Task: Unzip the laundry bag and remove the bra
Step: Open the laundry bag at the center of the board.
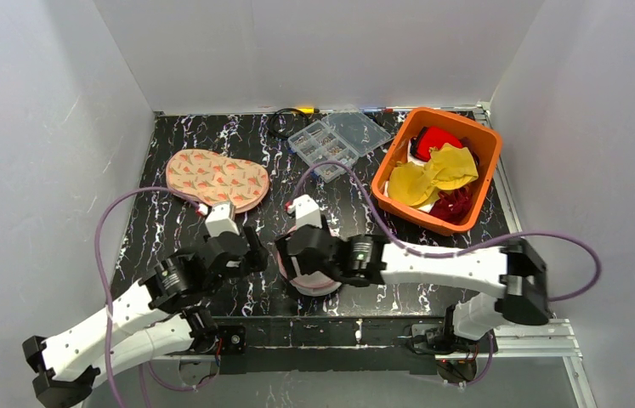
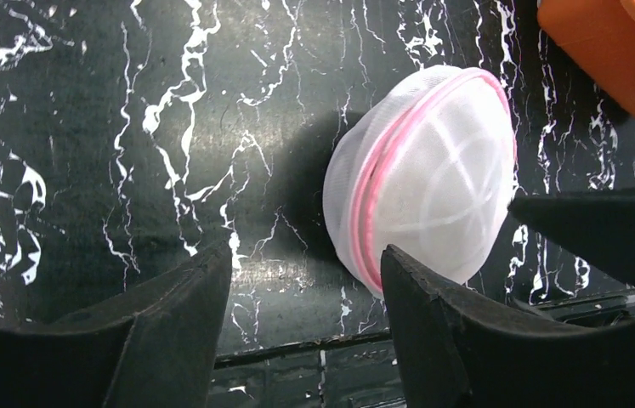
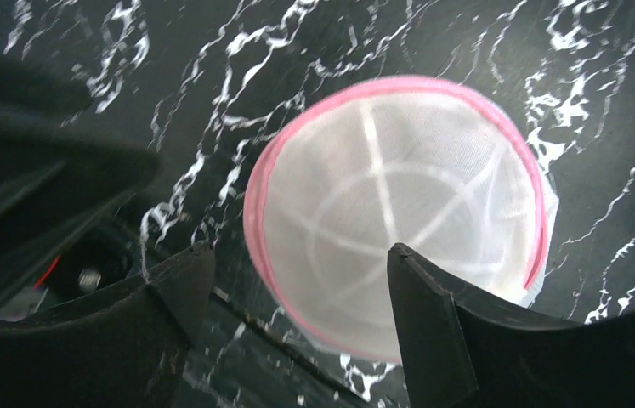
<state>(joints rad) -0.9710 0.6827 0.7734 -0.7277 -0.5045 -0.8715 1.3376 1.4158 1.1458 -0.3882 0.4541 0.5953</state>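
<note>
Broadly, the scene is carried by a black counter (image 1: 179, 136) veined with white, hard and glossy. An orange plastic bin (image 1: 424, 219) of yellow and red cloth is set at its far right, well apart from the work.

At the near middle edge of the counter the laundry bag (image 3: 399, 195) is found, directly under the right gripper (image 3: 298, 252) and just to the right of the left gripper (image 2: 305, 251). The right arm is judged the nearer. Its fingers are spread wide and nothing is held; the bag is seen beyond them, not pinched. The left gripper is also parted, with only bare counter between its fingers.

The bag is a small round pod of soft white mesh, domed on one side and flat on the other. It is lying flat, the flat face turned up toward the right wrist camera. No long axis is offered, so any approach is judged to depend on the pink zip rim (image 2: 382, 161), which runs as a closed ring. Spoke-like ribs (image 3: 377, 157) are shown crossing the flat face. The zip pull cannot be made out.
</note>
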